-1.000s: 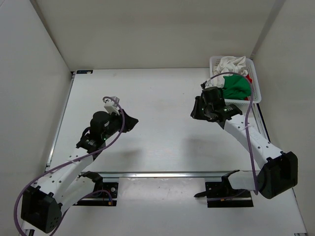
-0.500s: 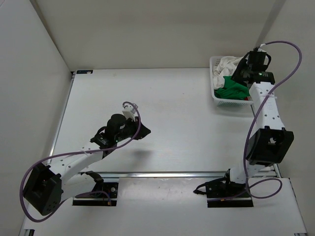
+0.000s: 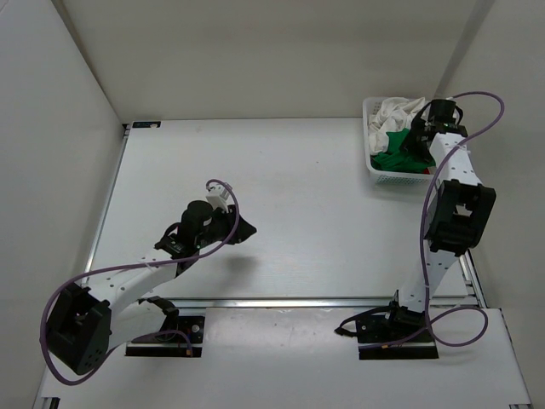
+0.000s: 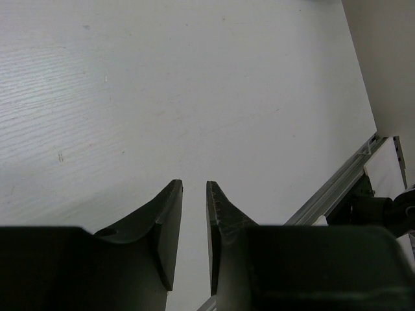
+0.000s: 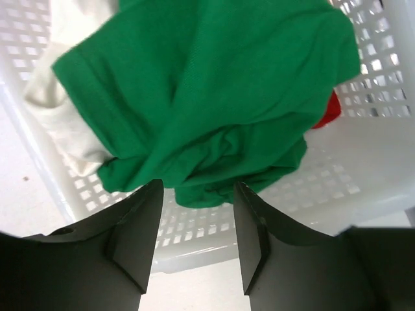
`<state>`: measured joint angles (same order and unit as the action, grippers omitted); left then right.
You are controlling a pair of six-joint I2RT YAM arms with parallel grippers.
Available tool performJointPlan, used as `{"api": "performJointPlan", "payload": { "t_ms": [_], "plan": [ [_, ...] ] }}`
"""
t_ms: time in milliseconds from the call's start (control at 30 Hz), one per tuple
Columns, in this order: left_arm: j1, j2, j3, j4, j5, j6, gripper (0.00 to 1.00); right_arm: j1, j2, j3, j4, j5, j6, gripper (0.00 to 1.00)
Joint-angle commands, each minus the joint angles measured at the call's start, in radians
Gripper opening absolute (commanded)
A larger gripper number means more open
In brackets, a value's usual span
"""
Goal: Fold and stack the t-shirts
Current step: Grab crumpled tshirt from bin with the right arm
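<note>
1. While its jaws stand well apart with nothing between them, the right gripper hangs over the green shirt.
2. The green shirt lies crumpled on top of the others inside the basket, which sits at the far right corner of the table.
3. The white shirt lies beside the green one and partly under it. A bit of the red shirt shows at the green one's other edge.
4. The left gripper has its fingers only narrowly parted and grips nothing. It hovers over the table left of centre, well apart from the basket.
5. The right arm stretches along the table's right edge to the basket, and the left arm reaches in from its base at the near left.
</note>
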<state>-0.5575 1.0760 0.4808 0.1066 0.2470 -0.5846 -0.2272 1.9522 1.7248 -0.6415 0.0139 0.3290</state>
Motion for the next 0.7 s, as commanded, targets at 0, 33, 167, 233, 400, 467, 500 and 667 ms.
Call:
{"api": "performJointPlan", "payload": {
  "t_ms": [0,33,167,233,400,467,500,667],
  "plan": [
    [0.002,-0.007,-0.004,0.033,0.017,0.0,0.32,-0.012,0.007,0.053,0.065,-0.067,0.013,0.46],
    [0.002,-0.004,-0.005,0.034,0.02,-0.001,0.33,-0.012,0.002,0.052,0.074,-0.068,0.019,0.46],
    [0.008,0.001,-0.013,0.039,0.023,-0.001,0.32,-0.001,0.03,0.079,0.082,-0.057,0.018,0.46],
    [0.011,0.012,-0.008,0.044,0.029,-0.007,0.32,-0.004,0.06,0.119,0.047,-0.035,0.016,0.46],
    [0.022,0.01,-0.013,0.05,0.028,-0.014,0.32,-0.001,0.128,0.212,-0.015,-0.017,0.013,0.44],
    [0.025,0.015,-0.015,0.053,0.035,-0.015,0.32,0.005,0.154,0.232,-0.018,0.023,0.007,0.43],
    [0.027,0.021,-0.011,0.053,0.034,-0.015,0.32,0.006,0.174,0.249,-0.032,0.027,0.018,0.42],
    [0.03,0.021,-0.013,0.048,0.029,-0.018,0.31,0.0,0.2,0.295,-0.076,0.021,0.03,0.16]
  ]
}}
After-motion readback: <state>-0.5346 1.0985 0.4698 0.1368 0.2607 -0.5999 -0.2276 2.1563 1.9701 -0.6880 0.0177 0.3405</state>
